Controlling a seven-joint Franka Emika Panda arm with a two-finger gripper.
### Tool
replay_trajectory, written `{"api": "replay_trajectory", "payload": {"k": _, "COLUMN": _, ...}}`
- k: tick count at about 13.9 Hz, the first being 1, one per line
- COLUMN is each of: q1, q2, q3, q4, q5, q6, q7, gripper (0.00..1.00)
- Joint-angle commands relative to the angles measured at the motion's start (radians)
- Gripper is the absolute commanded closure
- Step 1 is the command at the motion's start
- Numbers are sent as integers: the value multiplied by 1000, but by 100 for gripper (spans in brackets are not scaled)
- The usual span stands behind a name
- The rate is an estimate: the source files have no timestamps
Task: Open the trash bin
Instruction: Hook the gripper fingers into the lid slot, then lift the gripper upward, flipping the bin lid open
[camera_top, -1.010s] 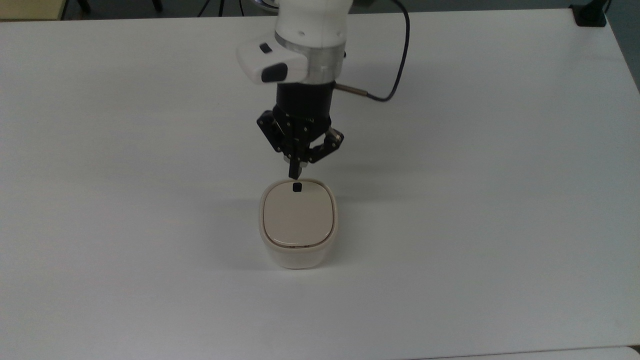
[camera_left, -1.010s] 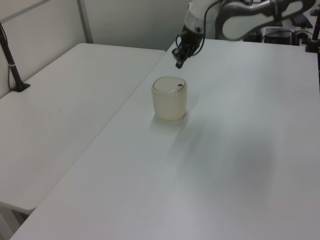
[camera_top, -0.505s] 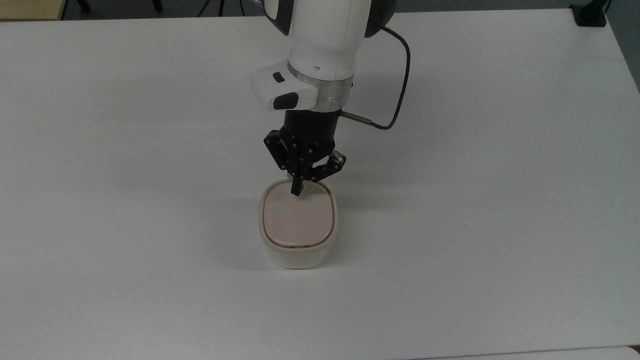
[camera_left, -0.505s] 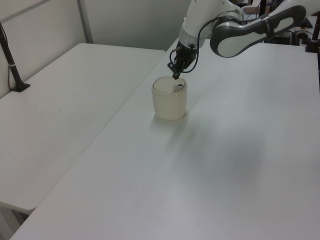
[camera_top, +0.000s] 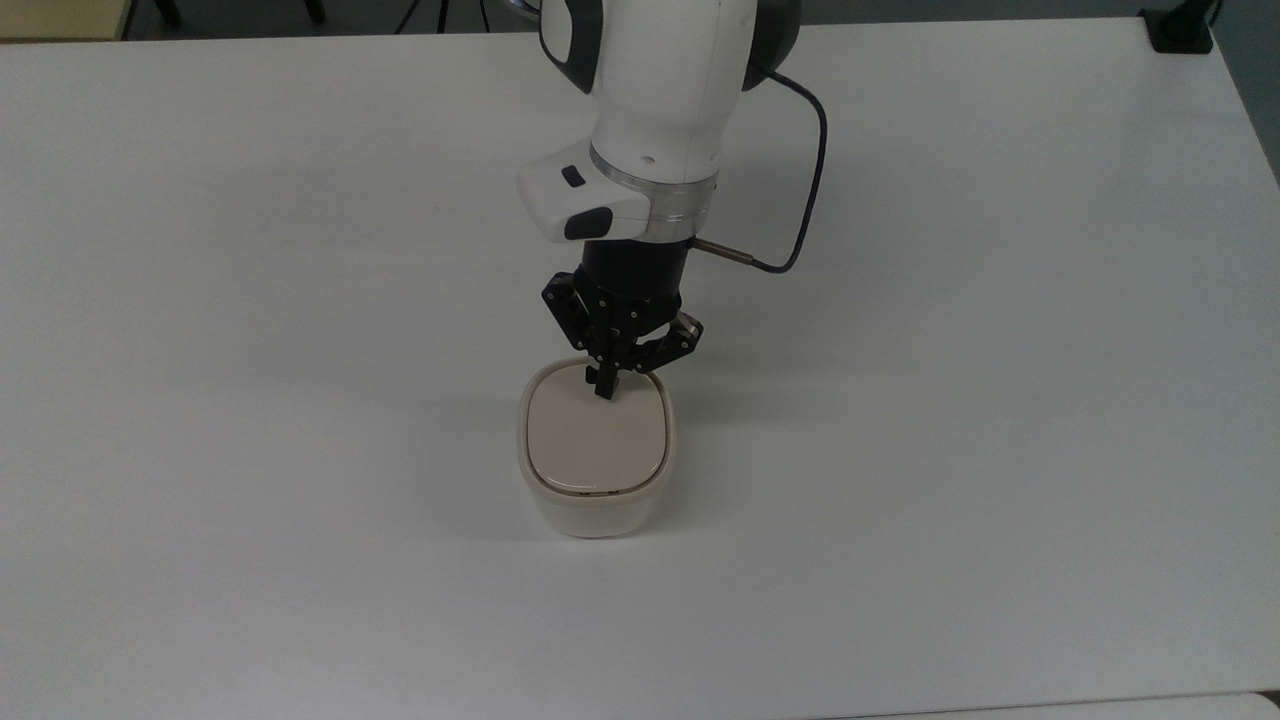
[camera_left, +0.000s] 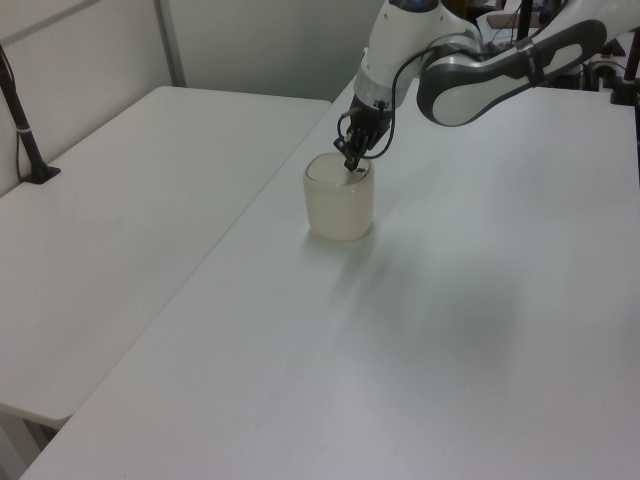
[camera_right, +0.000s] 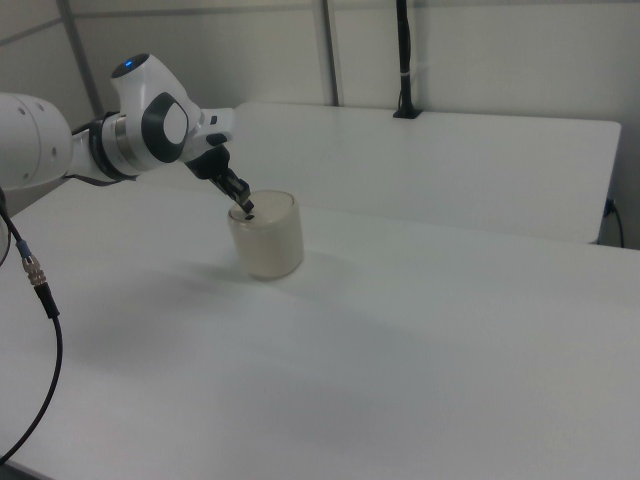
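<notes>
The trash bin (camera_top: 597, 450) stands upright near the middle of the white tabletop (camera_top: 1000, 400), its flat beige lid (camera_top: 597, 438) down and level with the rim. The gripper (camera_top: 604, 388) points down onto the lid's far edge in the top view, its jaws pressed together into a single tip that touches the lid. In the left view the tip (camera_left: 351, 166) meets the bin's top (camera_left: 339, 172)
</notes>
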Motion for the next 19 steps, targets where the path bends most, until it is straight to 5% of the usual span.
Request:
{"api": "replay_trajectory", "payload": {"k": 1, "q1": 19, "q2": 10, "q3": 1, "q4": -18, "q5": -40, "q6": 5, "q7": 26, "gripper": 100}}
{"api": "replay_trajectory", "payload": {"k": 5, "q1": 22, "q2": 27, "q3": 1, "q4": -13, "q5": -48, "q6": 4, "q7": 29, "gripper": 100}}
{"api": "replay_trajectory", "payload": {"k": 19, "q1": -1, "q2": -236, "q3": 3, "q4": -22, "q5": 23, "q6": -213, "q7": 59, "gripper": 100}}
